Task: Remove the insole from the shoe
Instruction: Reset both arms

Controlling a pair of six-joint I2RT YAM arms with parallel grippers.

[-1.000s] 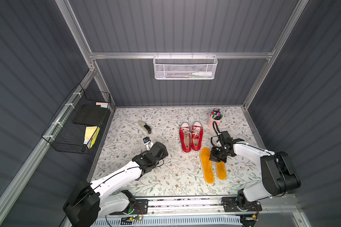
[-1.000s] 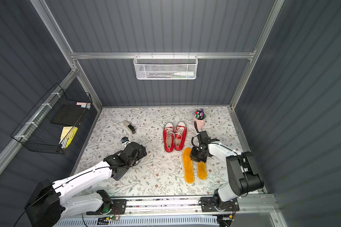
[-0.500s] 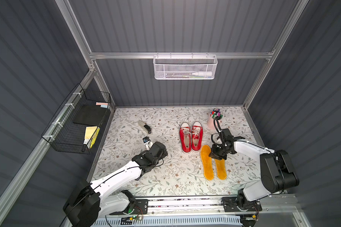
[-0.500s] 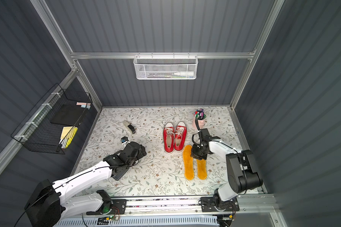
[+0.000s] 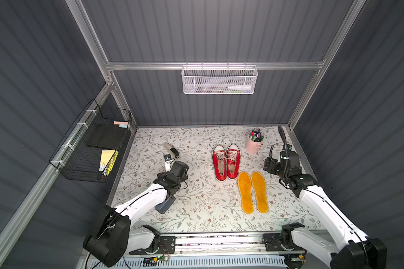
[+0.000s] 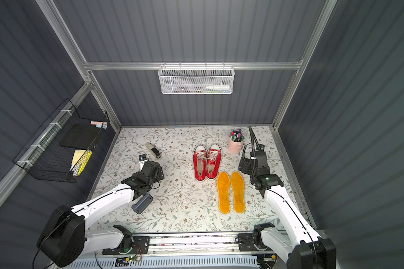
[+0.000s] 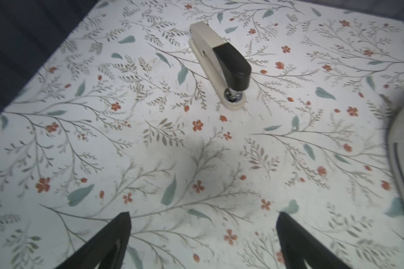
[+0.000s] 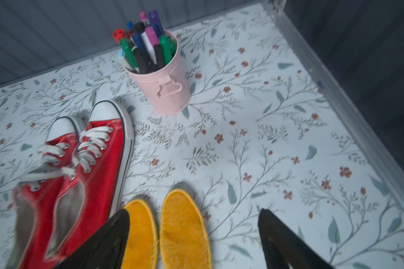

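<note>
1. Right wrist view alone shows the right gripper [image 8: 194, 213] spread wide, gripping nothing, over the rounded ends of two fuzzy orange insoles [image 8: 183, 230].
2. Left wrist view alone shows the left gripper [image 7: 202, 216] equally wide, empty, facing one beige-and-black stapler [image 7: 219, 62].
3. Both top views show the insoles flat on the floral tabletop [image 5: 196, 209], side by side, outside and just beside two red canvas sneakers [image 5: 219, 163]; one pink metal pail [image 5: 252, 148] of markers stands near.

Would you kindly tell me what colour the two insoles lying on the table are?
The insoles are orange-yellow, best seen in the right wrist view.
</note>
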